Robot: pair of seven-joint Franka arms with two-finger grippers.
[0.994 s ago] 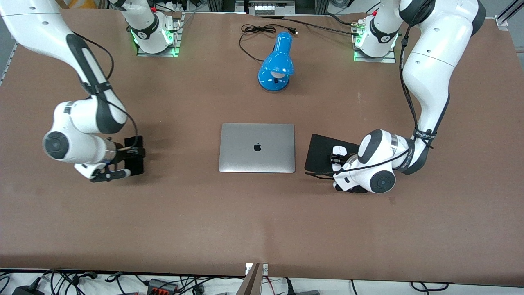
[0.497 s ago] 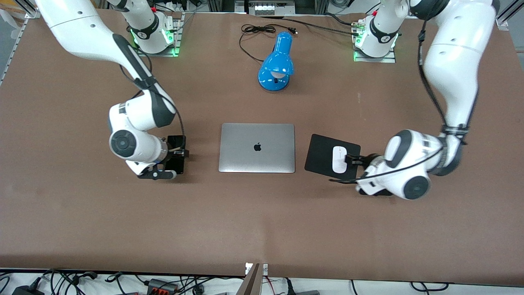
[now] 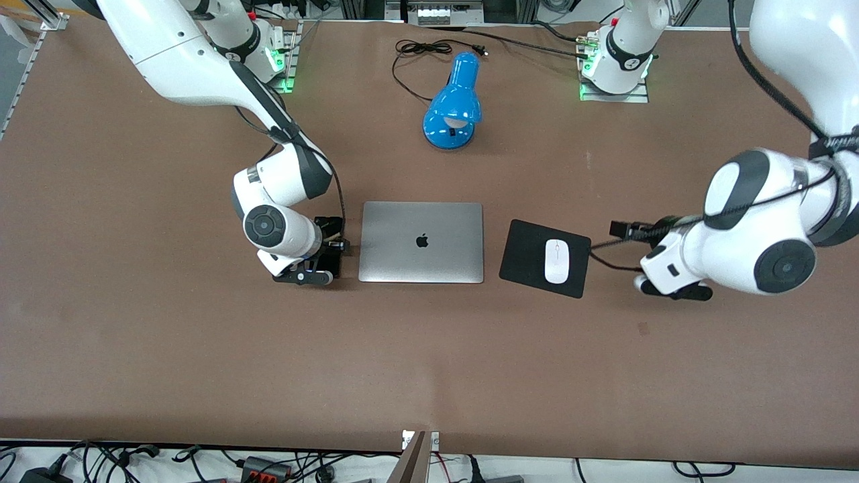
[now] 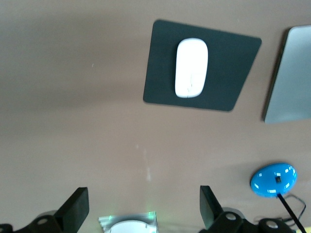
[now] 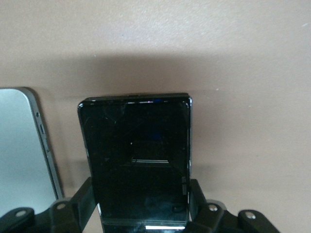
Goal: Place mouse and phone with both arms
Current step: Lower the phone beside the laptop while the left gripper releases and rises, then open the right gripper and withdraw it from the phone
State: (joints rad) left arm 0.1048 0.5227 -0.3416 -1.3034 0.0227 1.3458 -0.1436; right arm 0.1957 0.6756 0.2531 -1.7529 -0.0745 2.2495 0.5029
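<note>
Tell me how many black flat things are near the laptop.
2: the mouse pad beside the laptop, under the mouse; the phone in the right gripper, at the laptop's other edge.

You are looking at a matte reddish-brown counter [image 3: 429, 349]. The mouse [image 3: 556, 260] is plain white with a thin grey centre line, and it sits on a flat black mouse pad [image 3: 523, 251]. The laptop [image 3: 421, 242] is silver-grey with a black logo on its lid. The phone [image 5: 138, 160] is glossy black. The lamp [image 3: 453, 102] is bright blue with a black cord [image 3: 411, 54]. Both arms are white with dark grey joint bands, ending in the black left hand [image 4: 141, 213] and black right hand [image 5: 141, 206].
</note>
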